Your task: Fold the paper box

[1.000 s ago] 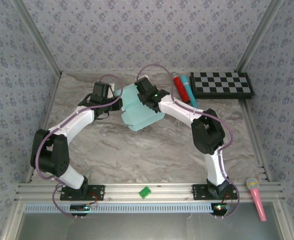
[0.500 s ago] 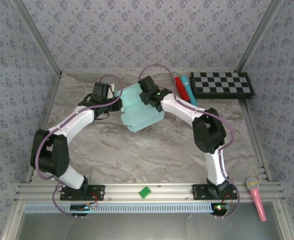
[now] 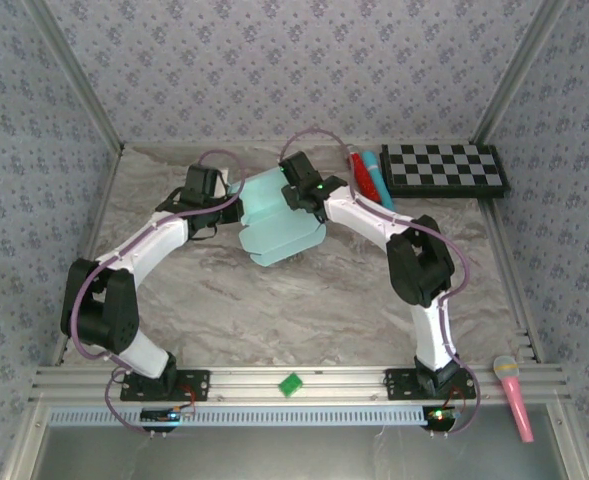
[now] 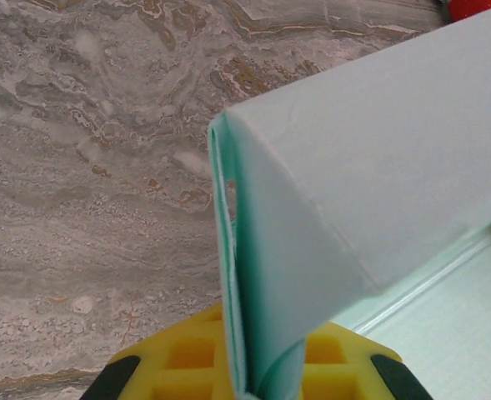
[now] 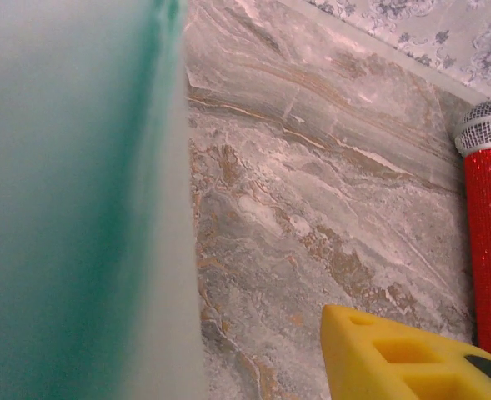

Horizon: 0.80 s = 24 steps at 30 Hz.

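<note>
Top external view: two white arms meet over the far middle of the marble bench (image 3: 274,300), the paper box (image 3: 279,225) between them as a partly folded aqua sheet. The left end effector (image 3: 231,195) is clamped on the card's left edge; its wrist camera shows the doubled layers pinched between yellow fingers (image 4: 170,367). The right end effector (image 3: 292,192) stands parted at the right edge, its visible yellow finger (image 5: 395,358) clear of the card, which blocks the left half of that wrist view. A red microphone (image 3: 357,172) and a teal object (image 3: 377,182) lie just to the right, beside a checkerboard (image 3: 444,168); a pink microphone (image 3: 512,395) and a green block (image 3: 291,384) rest on the front rail (image 3: 94,381).
</note>
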{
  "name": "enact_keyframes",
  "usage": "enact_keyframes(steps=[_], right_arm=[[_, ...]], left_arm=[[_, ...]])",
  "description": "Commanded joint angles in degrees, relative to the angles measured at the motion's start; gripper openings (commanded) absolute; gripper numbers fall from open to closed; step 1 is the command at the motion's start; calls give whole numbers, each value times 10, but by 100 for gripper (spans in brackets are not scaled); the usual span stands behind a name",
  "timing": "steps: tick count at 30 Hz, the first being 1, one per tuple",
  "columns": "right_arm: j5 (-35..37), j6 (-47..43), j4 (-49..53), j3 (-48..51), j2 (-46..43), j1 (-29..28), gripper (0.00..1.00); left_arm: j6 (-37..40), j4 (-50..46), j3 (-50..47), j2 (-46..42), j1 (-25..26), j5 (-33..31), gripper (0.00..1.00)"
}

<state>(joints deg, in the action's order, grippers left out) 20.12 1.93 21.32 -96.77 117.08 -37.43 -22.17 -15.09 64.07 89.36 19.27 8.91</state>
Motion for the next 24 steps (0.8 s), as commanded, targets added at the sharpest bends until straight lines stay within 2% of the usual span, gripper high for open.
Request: enact_keyframes(steps=[1, 8, 17, 20, 24], right_arm=[[12, -2, 1, 20, -38, 14, 59], [-34, -13, -33, 75, -96, 12, 76], [-122, -15, -52, 140, -184, 21, 79], [-166, -16, -58, 151, -189, 32, 80], [-184, -13, -59, 153, -188, 41, 79]], left_arm=[[-5, -7, 26, 2, -1, 5, 0], [-21, -13, 29, 16, 1, -8, 0], [-51, -27, 45, 34, 3, -8, 0], [-51, -26, 47, 34, 4, -4, 0], [-52, -29, 49, 32, 5, 0, 0]])
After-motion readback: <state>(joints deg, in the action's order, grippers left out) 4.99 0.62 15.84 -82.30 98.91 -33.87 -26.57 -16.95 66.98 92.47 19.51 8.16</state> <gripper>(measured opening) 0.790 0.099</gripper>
